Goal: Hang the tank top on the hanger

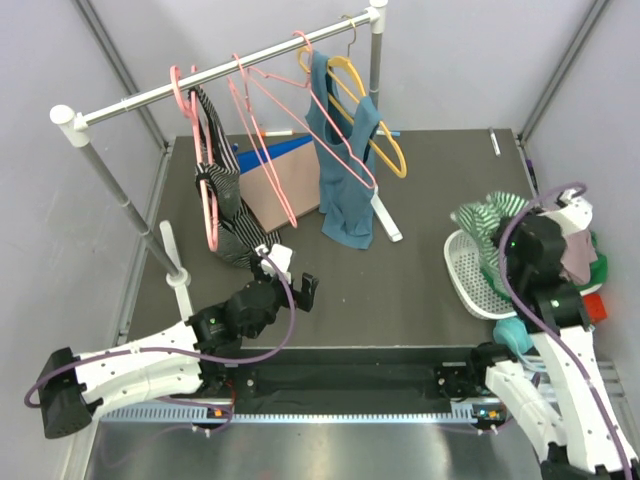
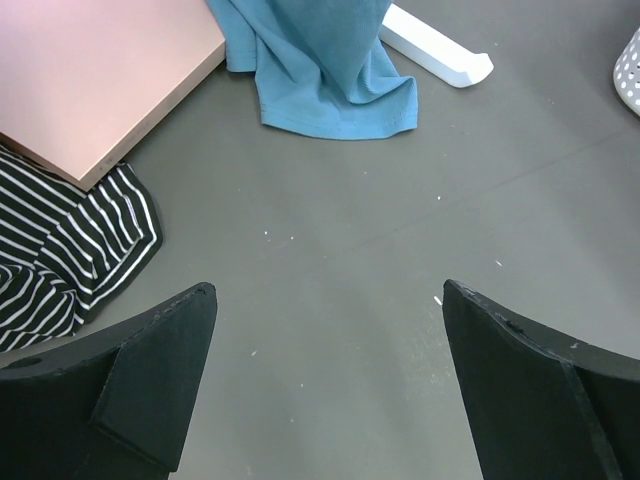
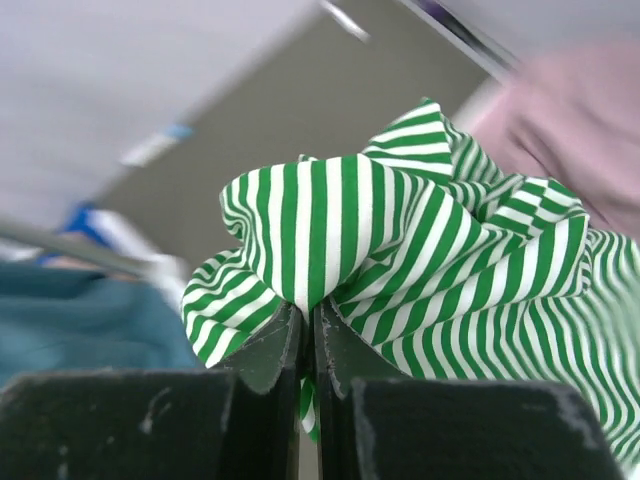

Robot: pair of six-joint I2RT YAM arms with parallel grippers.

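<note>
The green-and-white striped tank top (image 1: 487, 217) is bunched up at the right, above the white basket (image 1: 462, 268). My right gripper (image 1: 500, 238) is shut on a fold of it. In the right wrist view the striped fabric (image 3: 400, 235) bulges out above my closed right gripper (image 3: 311, 318). Thin pink hangers (image 1: 263, 140) hang on the rail (image 1: 230, 75) at the back left, and one of them is bare. My left gripper (image 1: 296, 285) is open and empty, low over the dark table in front of the rack; in its own view the gripper (image 2: 328, 290) frames bare table.
A black-and-white striped garment (image 1: 226, 205) and a teal tank top (image 1: 345, 190) hang on the rail, with a yellow hanger (image 1: 385, 150) behind. A pink board (image 1: 278, 185) leans under the rack. White rack feet (image 1: 386, 218) stand on the table. Other clothes (image 1: 577, 255) lie in a pile at the right.
</note>
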